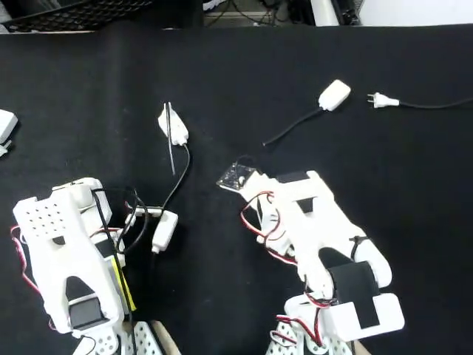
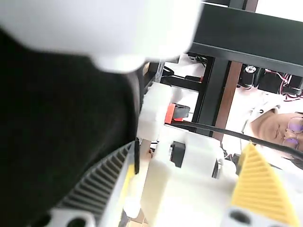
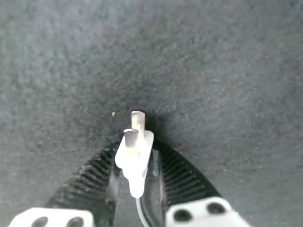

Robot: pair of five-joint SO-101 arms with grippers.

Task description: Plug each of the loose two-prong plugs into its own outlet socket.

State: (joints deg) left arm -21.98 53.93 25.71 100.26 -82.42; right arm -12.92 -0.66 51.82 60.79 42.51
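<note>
R gripper [image 3: 137,189]: closing narrow on white 2-prong plug [image 3: 135,151], prongs sticking out past the tips twd black mat [image 3: 227,71].
L gripper [image 2: 191,150]: sitting w/ folded arm at near-left of table; wide open, holding nothing.
far socket [image 1: 334,95]: lying far right, its black cord [image 1: 292,126] trailing btwn it and R gripper.
2nd plug [image 1: 380,100]: lying loose just beside far socket, prongs facing it.
centre white block [image 1: 172,126]: lying mid-table, cord running to near white block [image 1: 164,229] beside L arm.

Black table cover [image 1: 74,81] — dark grid [image 1: 74,13] beyond it
</note>
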